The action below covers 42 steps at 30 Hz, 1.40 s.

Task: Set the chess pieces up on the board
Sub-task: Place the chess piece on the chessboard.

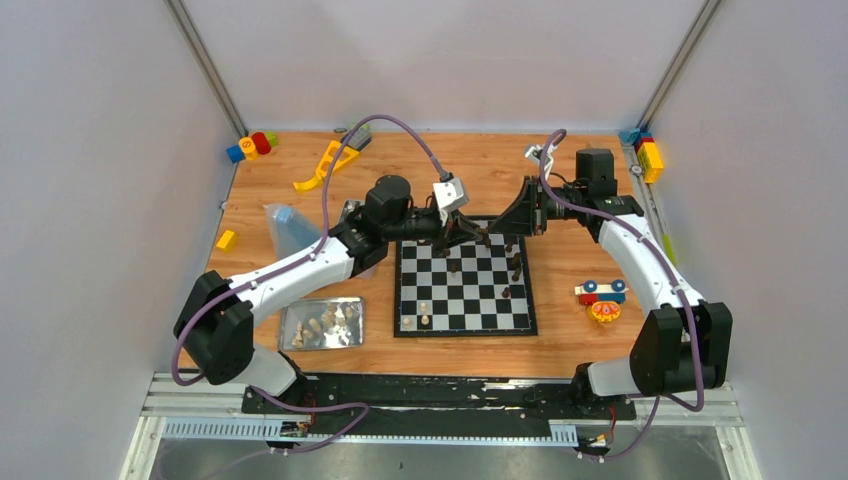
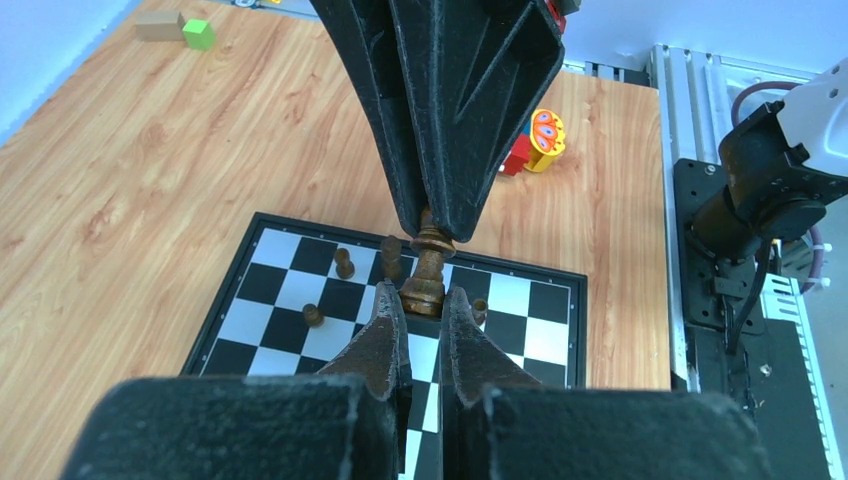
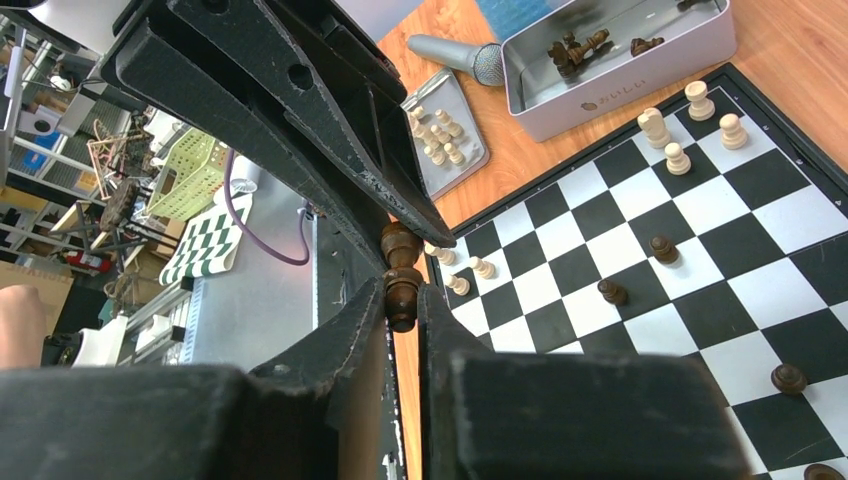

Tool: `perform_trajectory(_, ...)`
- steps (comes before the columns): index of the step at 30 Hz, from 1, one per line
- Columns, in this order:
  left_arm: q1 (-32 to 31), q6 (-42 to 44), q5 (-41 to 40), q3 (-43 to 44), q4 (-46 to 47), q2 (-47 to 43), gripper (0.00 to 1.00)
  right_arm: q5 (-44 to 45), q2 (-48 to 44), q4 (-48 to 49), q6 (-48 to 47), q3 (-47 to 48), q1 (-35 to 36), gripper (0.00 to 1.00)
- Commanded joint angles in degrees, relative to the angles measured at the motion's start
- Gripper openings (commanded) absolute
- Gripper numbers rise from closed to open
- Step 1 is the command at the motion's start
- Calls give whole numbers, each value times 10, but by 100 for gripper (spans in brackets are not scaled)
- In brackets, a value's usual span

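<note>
The board lies at the table's middle. Both grippers meet high above its far part and hold one tall dark brown chess piece between them. My left gripper is shut on its base. My right gripper is shut on its head, and its fingers come down from above in the left wrist view. In the top view the left gripper and the right gripper nearly touch. A few dark pawns and several cream pieces stand on the board.
A metal tray holding cream pieces lies left of the board. A metal tin with dark pieces and a blue bag are behind it. Toy blocks lie to the right, with more toys along the far edge.
</note>
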Motion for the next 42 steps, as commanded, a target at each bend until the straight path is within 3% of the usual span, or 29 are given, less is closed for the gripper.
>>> perform_trajectory(1, 3, -4, 0, 11, 15, 0, 3, -24, -1, 22, 4, 6, 4, 8)
perform_trajectory(4, 3, -1, -6, 11, 11, -4, 16, -9, -9, 21, 2, 9, 2, 0)
perform_trajectory(7, 5, 12, -19, 6, 0, -19, 43, 33, -23, 14, -7, 10, -4, 0)
perform_trajectory(8, 7, 20, -20, 5, -3, -24, 57, 45, -29, 10, -11, 10, -8, 0)
perform_trajectory(10, 14, 38, -23, 3, -21, -37, 71, 78, -36, -16, -32, 17, -18, 0)
perform_trajectory(16, 54, 115, -33, 6, -130, -97, 96, 215, -34, -185, -162, 71, -23, 0)
perform_trajectory(22, 99, 170, -102, 23, -268, -135, 100, 392, -20, -281, -230, 108, -22, 0)
perform_trajectory(26, 115, 197, -160, 30, -338, -157, 100, 451, 1, -319, -244, 141, -16, 0)
perform_trajectory(34, 120, 214, -208, 31, -401, -187, 100, 543, 14, -425, -306, 140, 32, 0)
perform_trajectory(42, 121, 218, -226, 21, -414, -191, 100, 599, 19, -420, -291, 75, 98, 0)
